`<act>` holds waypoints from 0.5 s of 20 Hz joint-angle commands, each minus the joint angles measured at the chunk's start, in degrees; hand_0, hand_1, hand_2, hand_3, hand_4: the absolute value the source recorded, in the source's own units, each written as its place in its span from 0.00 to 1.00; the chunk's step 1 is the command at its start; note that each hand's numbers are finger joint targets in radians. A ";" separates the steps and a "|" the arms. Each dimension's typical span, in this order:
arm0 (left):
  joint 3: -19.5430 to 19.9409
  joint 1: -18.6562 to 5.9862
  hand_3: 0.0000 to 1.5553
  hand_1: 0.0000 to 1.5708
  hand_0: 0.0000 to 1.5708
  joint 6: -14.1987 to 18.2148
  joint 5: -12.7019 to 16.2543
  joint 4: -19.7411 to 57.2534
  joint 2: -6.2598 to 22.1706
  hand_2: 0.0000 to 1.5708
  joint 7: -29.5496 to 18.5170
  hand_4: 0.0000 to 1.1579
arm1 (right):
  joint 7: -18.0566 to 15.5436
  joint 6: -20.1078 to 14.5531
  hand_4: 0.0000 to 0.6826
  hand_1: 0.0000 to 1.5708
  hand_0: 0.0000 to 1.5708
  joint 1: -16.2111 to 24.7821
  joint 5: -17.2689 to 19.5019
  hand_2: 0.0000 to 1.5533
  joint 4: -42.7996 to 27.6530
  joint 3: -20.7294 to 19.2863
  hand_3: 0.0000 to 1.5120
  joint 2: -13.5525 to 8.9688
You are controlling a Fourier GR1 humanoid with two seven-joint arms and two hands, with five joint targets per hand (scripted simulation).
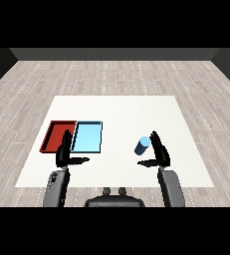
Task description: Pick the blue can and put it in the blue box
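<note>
- On the white worktop, at about four o'clock from centre, our blue cylindrical can stands upright, just beside our right hand, whose fingers are straight and apart.
- Our left hand hangs with fingers relaxed at the near edges of the red tray and light blue tray.
- We judge it best to curl round the can's middle, lift clear, then carry toward nine o'clock.

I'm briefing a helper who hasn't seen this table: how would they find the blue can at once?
Start at the white table and go to its right half, away from the two trays. The blue can stands upright just left of the right hand, whose fingers are straight. It is the only small cylinder there.
</note>
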 commanded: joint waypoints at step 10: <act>-0.54 0.84 0.00 0.00 0.00 -0.30 0.02 -0.61 -0.86 0.00 -4.43 0.00 | -8.17 6.99 0.00 0.00 0.00 4.41 -3.32 0.00 1.45 -3.35 0.00 -2.57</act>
